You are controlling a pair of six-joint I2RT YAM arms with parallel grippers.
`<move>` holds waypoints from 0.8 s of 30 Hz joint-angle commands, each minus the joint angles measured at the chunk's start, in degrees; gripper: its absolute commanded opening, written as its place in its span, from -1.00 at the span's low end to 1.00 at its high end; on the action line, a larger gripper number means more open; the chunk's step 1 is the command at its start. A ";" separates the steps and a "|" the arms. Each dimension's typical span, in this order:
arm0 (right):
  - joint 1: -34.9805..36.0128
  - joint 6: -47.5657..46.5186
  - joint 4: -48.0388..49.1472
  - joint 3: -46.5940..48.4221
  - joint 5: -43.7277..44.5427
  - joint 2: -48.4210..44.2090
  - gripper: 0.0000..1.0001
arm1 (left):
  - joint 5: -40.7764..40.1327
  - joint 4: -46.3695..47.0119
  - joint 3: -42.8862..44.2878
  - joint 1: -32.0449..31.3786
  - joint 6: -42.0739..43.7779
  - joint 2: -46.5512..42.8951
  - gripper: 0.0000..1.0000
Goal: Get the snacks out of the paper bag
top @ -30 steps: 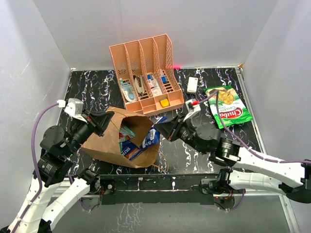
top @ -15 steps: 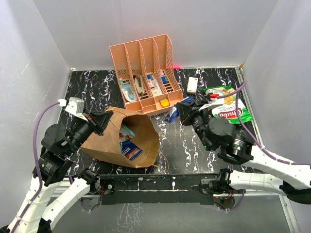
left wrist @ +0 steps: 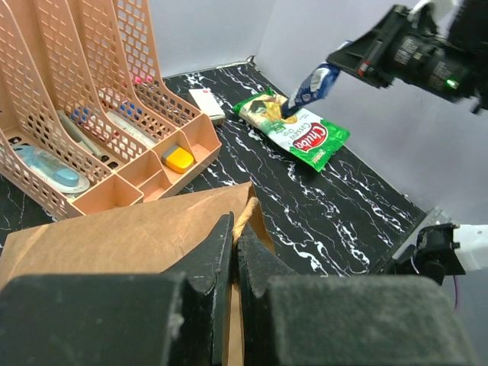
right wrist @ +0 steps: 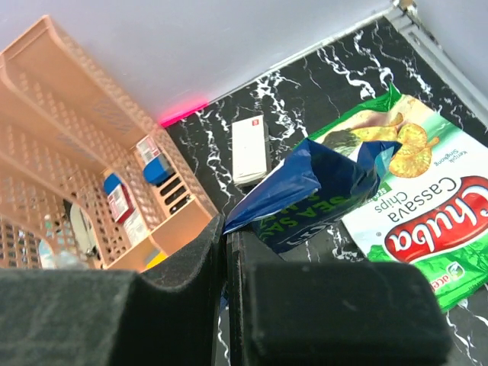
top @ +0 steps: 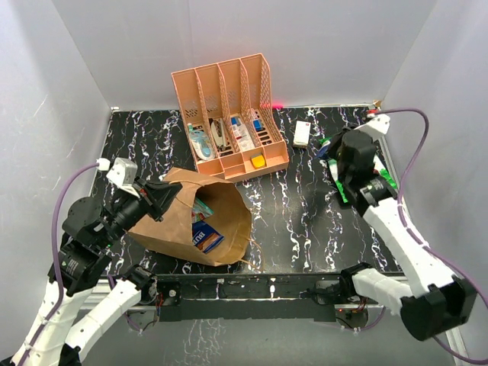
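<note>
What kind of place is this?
Probably a laboratory test cell: plain white walls enclose a black marbled table, and a robot's left arm and right arm are bolted at its near edge.

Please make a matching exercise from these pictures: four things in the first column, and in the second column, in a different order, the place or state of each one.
Things:
1. dark blue packet
2. green chip bag
3. paper bag
4. white box

Places or states:
A. lies flat on the table, at the right side
B. its edge is pinched by the left gripper
C. lies on the table beside the orange rack
D. is held in the air by the right gripper

Right pairs: 1-D, 2-A, 3-B, 4-C
</note>
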 commanded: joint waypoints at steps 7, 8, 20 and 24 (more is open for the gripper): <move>-24.30 13.42 11.41 9.62 -28.88 18.99 -0.85 | 2.41 -0.14 0.75 -0.17 0.21 -2.82 -1.00; -25.70 14.07 12.49 11.26 -30.59 21.19 -0.85 | 2.58 -0.13 0.84 -0.11 0.36 -2.74 -1.00; -35.79 16.69 18.01 1.36 -34.51 27.16 -0.84 | 3.27 -2.20 0.86 -0.18 2.56 -2.86 -1.00; -40.41 15.73 19.83 -8.50 -36.75 27.29 -0.84 | 4.97 -3.39 0.53 -0.15 2.56 -2.62 -1.00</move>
